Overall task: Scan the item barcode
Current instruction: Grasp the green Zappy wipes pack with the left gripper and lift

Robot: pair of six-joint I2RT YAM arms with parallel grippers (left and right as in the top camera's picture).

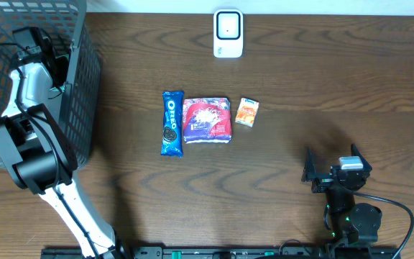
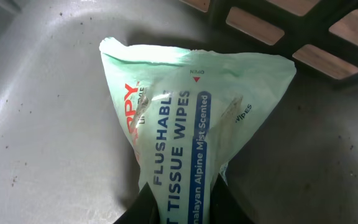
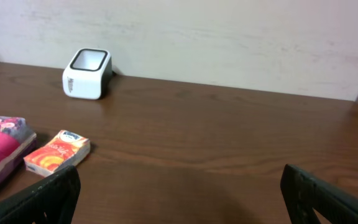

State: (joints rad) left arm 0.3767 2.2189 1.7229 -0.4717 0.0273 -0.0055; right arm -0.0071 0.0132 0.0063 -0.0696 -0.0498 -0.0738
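Our left gripper (image 2: 185, 202) is closed on the near end of a pack of wipes (image 2: 191, 118), the film bunched between the two fingers. The pack lies on the grey floor inside the black mesh basket (image 1: 83, 93), which stands at the far left corner of the table (image 1: 322, 86). From overhead we cannot see the pack at all; only the left arm (image 1: 26, 86) shows, reaching down into the basket.

We judge the pack to be soft and fairly light: a pale green film pouch, creased and tapering towards the grip, with moist sheets inside that will sag and swing once it is off the floor. The film looks smooth, so a pinch on the crimped end could slip; a hold further in, across the filled body, would be steadier, though it might cover print. No barcode shows on the face we see, so we take it to be on the underside or hidden by the fingers.

Our right gripper (image 3: 179, 196) stands wide and holds nothing, near the table's near right corner.

The table is dark wood grain, flat and matt. The white scanner (image 1: 228, 33) sits at the middle of the far edge, by a pale wall. Mid-table lie a blue biscuit pack (image 1: 172, 123), a pink pack (image 1: 207, 120) just beside it, and a small orange pack (image 1: 247, 112).
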